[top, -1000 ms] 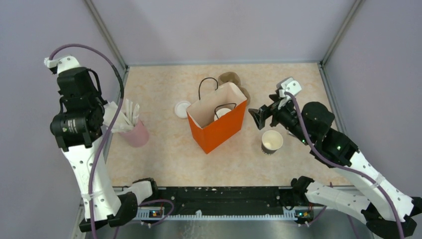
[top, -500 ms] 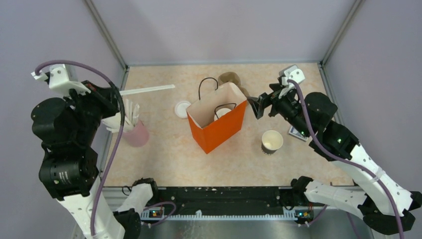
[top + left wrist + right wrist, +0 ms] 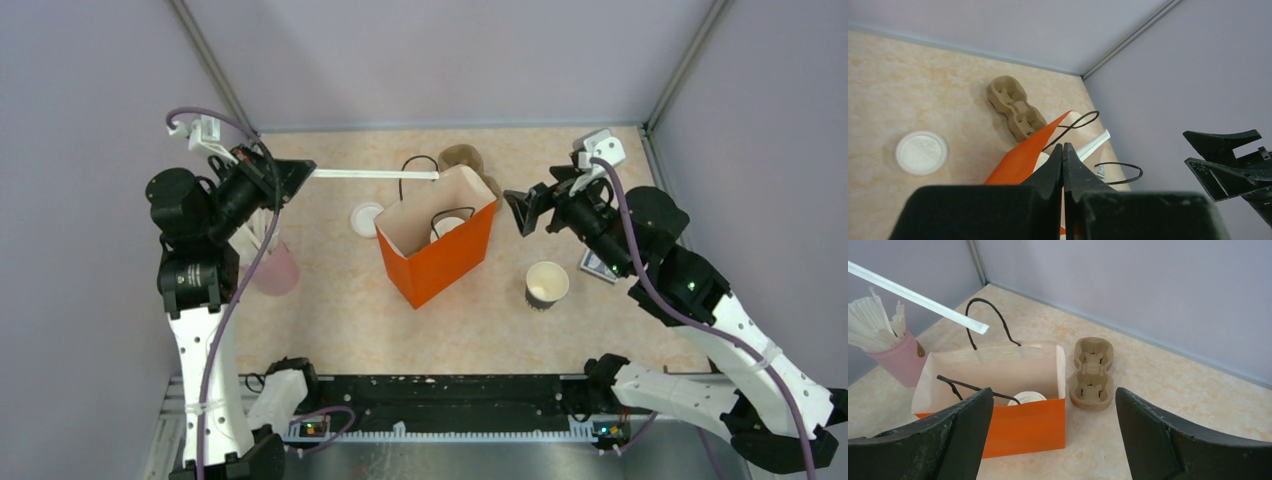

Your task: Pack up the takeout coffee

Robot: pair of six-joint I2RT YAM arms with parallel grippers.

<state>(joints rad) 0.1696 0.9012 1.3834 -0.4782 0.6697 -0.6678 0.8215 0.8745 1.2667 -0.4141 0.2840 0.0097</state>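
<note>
From above, my left gripper is pinched on a straw reaching over the bag. My right gripper gapes wide, and the lidded coffee cup stands inside the bag just to its left. Left wrist: fingers together on the straw. Right wrist: the coffee cup sits ahead and below. I judge it light and crushable, best held gently under the lid rim.

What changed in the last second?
The left arm pulled a straw from the pink cup and swung it right, jaws shut on it, tip by the far rim of the orange bag. The right arm edged toward the back, jaws open. Bag, lidded coffee inside, open cup, loose lid and tray stayed put.
</note>
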